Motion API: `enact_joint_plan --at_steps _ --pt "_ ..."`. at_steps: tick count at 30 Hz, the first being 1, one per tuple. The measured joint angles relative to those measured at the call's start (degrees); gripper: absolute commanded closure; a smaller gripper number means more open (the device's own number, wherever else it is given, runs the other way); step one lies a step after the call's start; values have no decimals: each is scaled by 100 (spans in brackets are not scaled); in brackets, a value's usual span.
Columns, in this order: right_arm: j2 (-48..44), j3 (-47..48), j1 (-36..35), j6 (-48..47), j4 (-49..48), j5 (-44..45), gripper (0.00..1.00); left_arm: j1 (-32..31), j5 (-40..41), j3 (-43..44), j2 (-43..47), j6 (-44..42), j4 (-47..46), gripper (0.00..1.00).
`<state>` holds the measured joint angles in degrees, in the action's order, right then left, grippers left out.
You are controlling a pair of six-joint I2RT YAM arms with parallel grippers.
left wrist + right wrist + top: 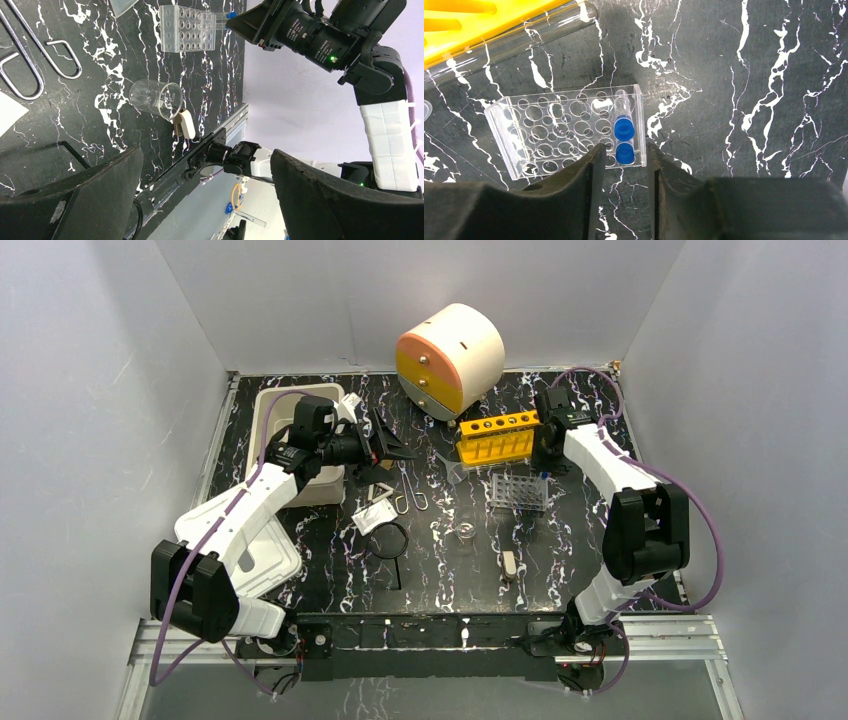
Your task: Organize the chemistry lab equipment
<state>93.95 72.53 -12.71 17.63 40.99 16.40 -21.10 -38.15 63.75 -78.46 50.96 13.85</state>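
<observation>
We see the right gripper [625, 150] just above the clear rack [569, 132]. Its fingers [591, 170] are parted a little on either side of the two blue-capped tubes [624, 129] standing in the rack's end row. The fingers touch neither tube and grip nothing.

Well to the left of the rack and slightly behind it, the left gripper [395, 447] hangs over the table [560, 560]. Its jaws are spread wide and empty.

The loose equipment lies on the table around the rack:
- The beaker [466, 531] is near the rack's front left corner.
- The brown-handled tool [510, 563] is in front of the rack, toward the arm bases.
- The tongs [405, 490] are left of the rack.
- The triangle [380, 492] and the white pad [372, 517] lie beyond the tongs.
- The black ring [388, 540] is left of the rack and farther forward.

Just behind the rack stands a yellow rack [495, 440], and a glass tube [509, 42] lies along its near side.
</observation>
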Motion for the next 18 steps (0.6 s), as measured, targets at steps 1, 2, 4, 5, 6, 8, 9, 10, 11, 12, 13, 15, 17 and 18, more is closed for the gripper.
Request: enact_joint_plan --at_steps 1,2,4,5,6,8,9,10,11,12,13,15,17,18 --pt "4 15 2 0 15 7 53 2 2 0 0 -2 9 2" --pt "7 24 2 -2 28 7 51 4 0 -2 0 -2 11 2" --pt "7 42 2 -2 76 4 48 4 0 -2 0 -2 11 2" --pt "7 46 2 -2 87 2 46 4 0 -2 0 -2 11 2" --pt "7 46 2 -2 94 -4 44 4 0 -2 0 -2 11 2" --pt "4 46 2 -4 107 -15 42 7 0 -2 0 -2 13 2" --pt "2 46 2 -7 107 -26 41 7 0 -2 0 -2 15 2" --pt "-11 46 2 -9 107 -37 40 7 0 -2 0 -7 17 2" --pt "-33 46 2 -13 107 -55 40 9 9 -2 0 -37 37 2" --pt "-70 46 2 -26 105 -74 39 17 28 2 2 -87 96 2" --pt "-118 46 2 -31 103 -94 38 22 76 26 2 -162 210 2" --pt "-264 46 2 -57 98 -142 37 33 243 164 2 -341 509 2" --pt "-490 55 2 -72 90 -184 36 42 459 413 2 -544 791 2" --pt "-625 63 2 -74 81 -219 35 42 538 525 2 -634 870 2"
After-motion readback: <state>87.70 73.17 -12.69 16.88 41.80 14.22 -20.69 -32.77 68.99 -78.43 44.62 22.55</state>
